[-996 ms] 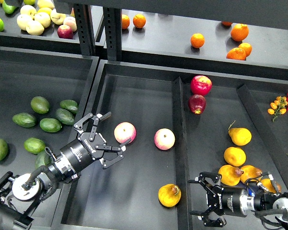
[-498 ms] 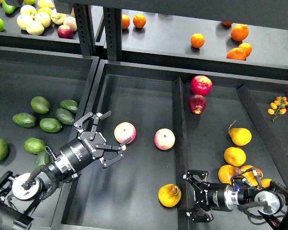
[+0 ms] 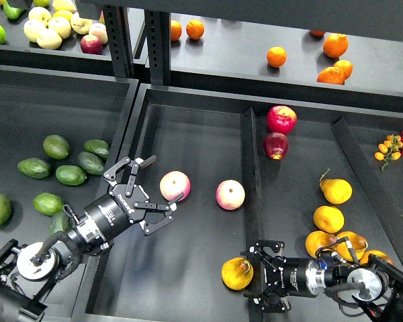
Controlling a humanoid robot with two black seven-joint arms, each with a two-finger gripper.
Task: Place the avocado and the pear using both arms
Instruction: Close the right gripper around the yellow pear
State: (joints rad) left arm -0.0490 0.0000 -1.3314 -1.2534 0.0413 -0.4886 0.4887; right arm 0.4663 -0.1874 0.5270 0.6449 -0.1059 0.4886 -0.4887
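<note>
My right gripper has slid further left along the bottom of the view since a moment ago: its fingertips were at the right edge of the divider between the trays, and now its fingers reach across that divider and flank the right side of the pear, which lies near the front of the middle tray. The fingers are spread wide, one above and one below the fruit's right edge (whether a tip already touches the skin I cannot tell), and nothing is clamped between them. The pear itself has not shifted from where it lay. My left gripper has stayed where it was, fingers splayed open and empty, one tip off the upper left of the nearer pink-and-yellow apple and the other over its front edge, with the second apple a little to the right. The avocado, the darker one, lies untouched in the left tray among the brighter green avocados, apart from my left arm. In the right tray the other pears and the two red apples sit as before.
</note>
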